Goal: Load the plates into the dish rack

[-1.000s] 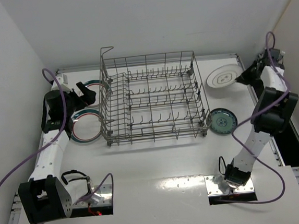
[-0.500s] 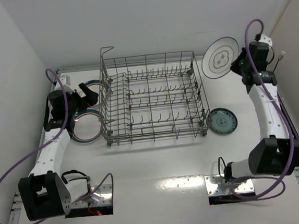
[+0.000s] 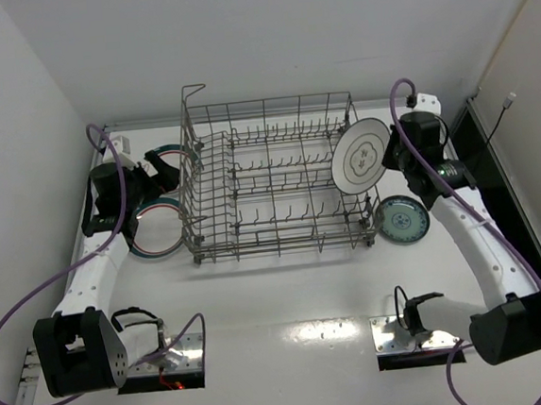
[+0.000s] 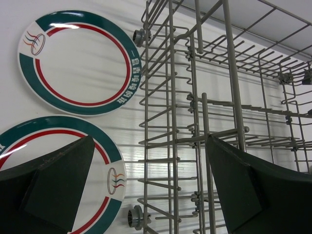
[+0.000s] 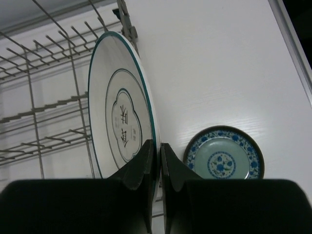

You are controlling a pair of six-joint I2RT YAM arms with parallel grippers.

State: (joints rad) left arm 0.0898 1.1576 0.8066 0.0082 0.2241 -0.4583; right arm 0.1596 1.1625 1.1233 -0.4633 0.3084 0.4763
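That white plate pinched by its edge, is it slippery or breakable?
Probably rigid: the plate stands on edge without bending. Its glossy face suggests it may slip, since the right claw pinches only the rim. It looks ceramic, so likely breakable against the rack.

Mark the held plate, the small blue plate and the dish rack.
white plate with grey rings (image 3: 361, 156): top external view, centre of its face.
teal-blue plate (image 3: 403, 218): top external view, its centre.
dish rack (image 3: 274, 242): top external view, near side wall.

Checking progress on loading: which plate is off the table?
The white plate with grey rings, held on edge by the right gripper; the teal-blue plate and both banded plates lie flat.
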